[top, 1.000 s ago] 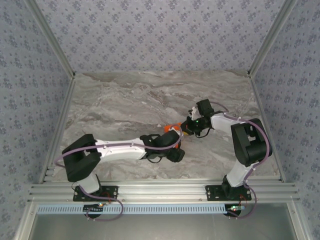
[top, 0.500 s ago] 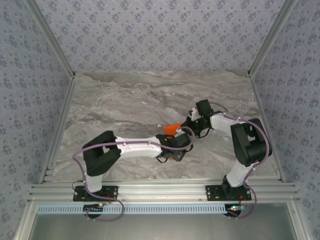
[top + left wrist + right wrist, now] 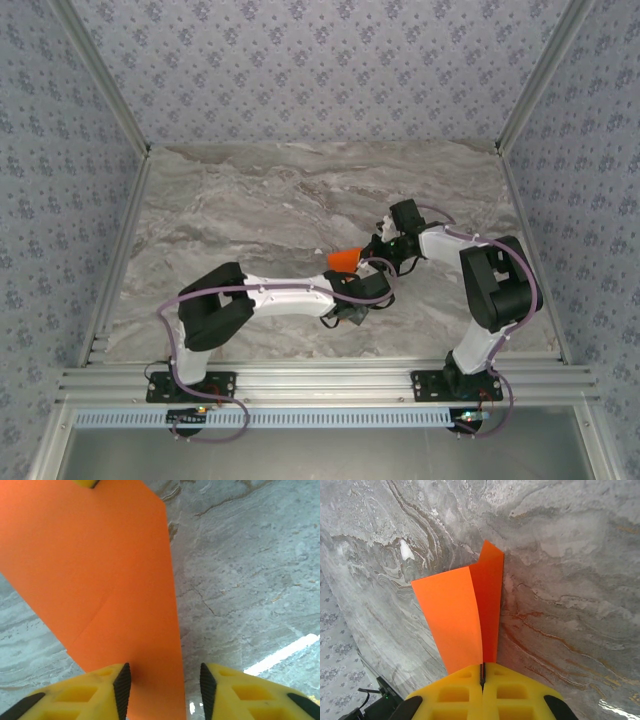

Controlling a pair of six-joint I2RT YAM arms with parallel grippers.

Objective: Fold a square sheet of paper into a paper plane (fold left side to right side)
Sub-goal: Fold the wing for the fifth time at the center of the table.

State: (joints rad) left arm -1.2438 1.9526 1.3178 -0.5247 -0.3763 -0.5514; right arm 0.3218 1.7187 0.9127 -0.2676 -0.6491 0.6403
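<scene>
**Square sheet of paper (image 3: 465, 615), mid-fold.** The bright orange-red sheet sits near the middle of the grey marbled surface (image 3: 570, 555), between the two grippers. It is bent along a lengthwise crease, so that two panels meet at an angle.

- **Right gripper (image 3: 482, 674):** pressed together on the near end of the crease, pinching the sheet.
- **Left gripper (image 3: 165, 687):** spread, with the sheet's long edge running into the gap between its pads.

**Step in hand (judged):** the left-side-to-right-side fold. The sheet is bent over but not flattened.

**Next move (judged):** the left gripper should close on the free edge without dragging it and carry that edge across until the two edges align. The crease should then be pressed flat against the surface after the right gripper opens to let go of the sheet.

**Hard to make out:**
- whether either left pad touches the paper;
- whether the far corner rests on the surface or hangs above it;
- whether the panels' edges match.

The sheet's near end is cut off behind each gripper in the wrist views, and from above the arms cover most of it.
</scene>
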